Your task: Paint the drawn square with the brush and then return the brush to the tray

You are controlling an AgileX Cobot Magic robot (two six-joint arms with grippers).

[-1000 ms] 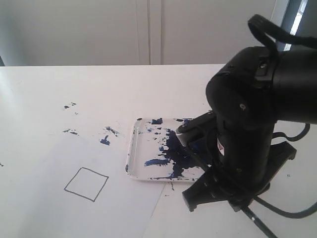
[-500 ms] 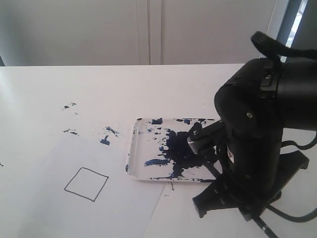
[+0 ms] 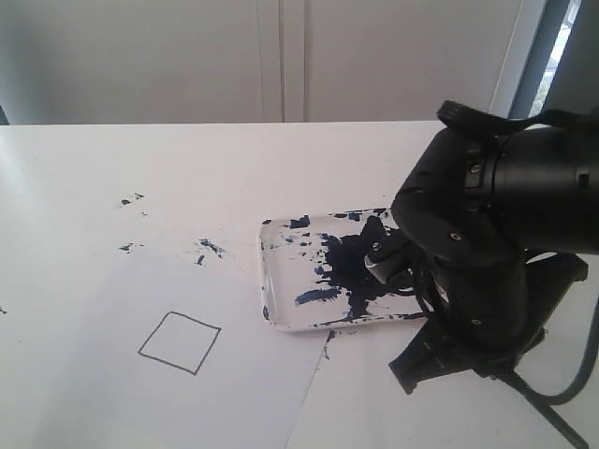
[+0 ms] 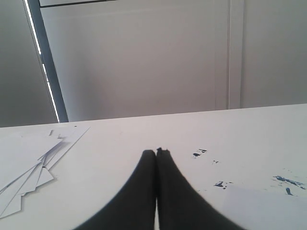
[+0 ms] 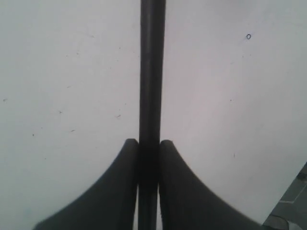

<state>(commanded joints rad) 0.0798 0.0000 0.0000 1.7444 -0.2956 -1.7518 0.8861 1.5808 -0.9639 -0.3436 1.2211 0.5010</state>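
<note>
My right gripper (image 5: 149, 143) is clamped nearly shut on the brush (image 5: 152, 72) handle, with that arm over the right end of the tray (image 3: 266, 281). The square (image 3: 180, 342) sits bare on the paper, left of the tray. My left gripper (image 4: 156, 152) is closed on nothing.

The black right arm (image 3: 496, 215) bends low over the right side of the desk, its wrist turned downward. The right gripper (image 5: 148, 142) has both jaws clamped against the thin black handle of the brush (image 5: 152, 72). The left gripper (image 4: 156, 154) sits high over the desk, its fingers pressed together and holding nothing.
</note>
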